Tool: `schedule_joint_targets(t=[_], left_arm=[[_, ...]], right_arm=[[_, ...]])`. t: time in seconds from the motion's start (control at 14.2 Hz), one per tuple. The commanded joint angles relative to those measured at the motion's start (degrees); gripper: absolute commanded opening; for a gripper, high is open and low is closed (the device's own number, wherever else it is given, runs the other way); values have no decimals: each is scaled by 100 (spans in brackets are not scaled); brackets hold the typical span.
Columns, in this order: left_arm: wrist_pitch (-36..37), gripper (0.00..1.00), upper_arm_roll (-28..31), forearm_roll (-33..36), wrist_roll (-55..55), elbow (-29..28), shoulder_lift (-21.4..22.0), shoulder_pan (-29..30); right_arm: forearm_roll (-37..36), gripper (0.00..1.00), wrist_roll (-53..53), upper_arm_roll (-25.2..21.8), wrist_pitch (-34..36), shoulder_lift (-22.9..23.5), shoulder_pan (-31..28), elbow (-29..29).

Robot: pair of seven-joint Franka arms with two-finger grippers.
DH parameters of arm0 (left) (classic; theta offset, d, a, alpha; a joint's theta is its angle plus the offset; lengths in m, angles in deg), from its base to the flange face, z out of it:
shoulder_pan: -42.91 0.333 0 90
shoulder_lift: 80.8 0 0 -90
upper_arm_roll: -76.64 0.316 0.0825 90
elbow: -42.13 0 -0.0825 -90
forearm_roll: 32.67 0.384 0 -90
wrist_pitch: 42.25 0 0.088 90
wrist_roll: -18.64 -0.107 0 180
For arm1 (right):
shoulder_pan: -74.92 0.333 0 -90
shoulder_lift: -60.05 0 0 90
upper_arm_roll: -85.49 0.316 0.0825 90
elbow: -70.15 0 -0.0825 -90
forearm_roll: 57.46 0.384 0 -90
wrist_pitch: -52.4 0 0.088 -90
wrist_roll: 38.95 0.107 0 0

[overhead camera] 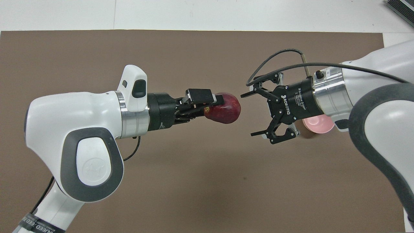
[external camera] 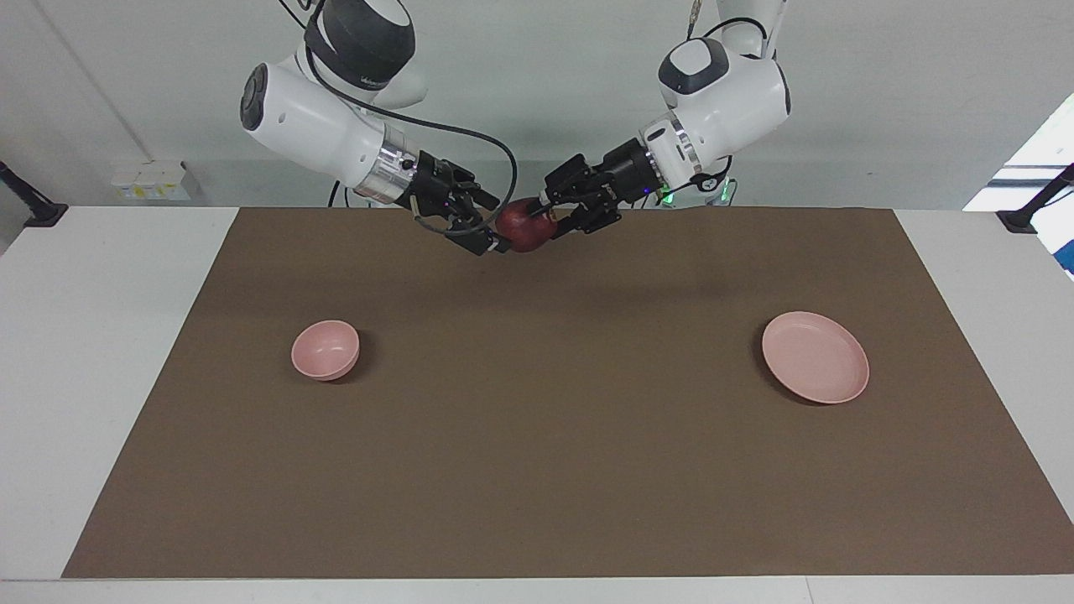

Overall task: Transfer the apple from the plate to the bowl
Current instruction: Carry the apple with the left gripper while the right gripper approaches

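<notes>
The dark red apple (external camera: 524, 226) is held in the air over the brown mat's middle, at the robots' end. My left gripper (external camera: 550, 220) is shut on it; it shows in the overhead view (overhead camera: 217, 104) with the apple (overhead camera: 228, 109) sticking out past its fingers. My right gripper (external camera: 497, 225) is open and faces the apple, its fingertips just short of it in the overhead view (overhead camera: 247, 115). The pale pink plate (external camera: 815, 356) is empty at the left arm's end. The small pink bowl (external camera: 325, 349) is empty at the right arm's end, and partly hidden under my right gripper in the overhead view (overhead camera: 318, 124).
A brown mat (external camera: 537, 436) covers most of the white table. In the overhead view the plate is hidden by my left arm.
</notes>
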Motion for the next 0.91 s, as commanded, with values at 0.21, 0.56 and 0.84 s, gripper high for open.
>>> schedule_joint_targets(t=[0.21,0.56,0.84], left_arm=[[-38,0,-182,-161,73,-50,176,86],[50,0,-173,-152,144,-68,211,95],[94,0,-147,-152,152,-77,246,104]], right_arm=[[116,100,152,55,-205,110,211,207],[116,35,99,55,-108,110,168,198],[107,0,108,46,120,127,71,216]])
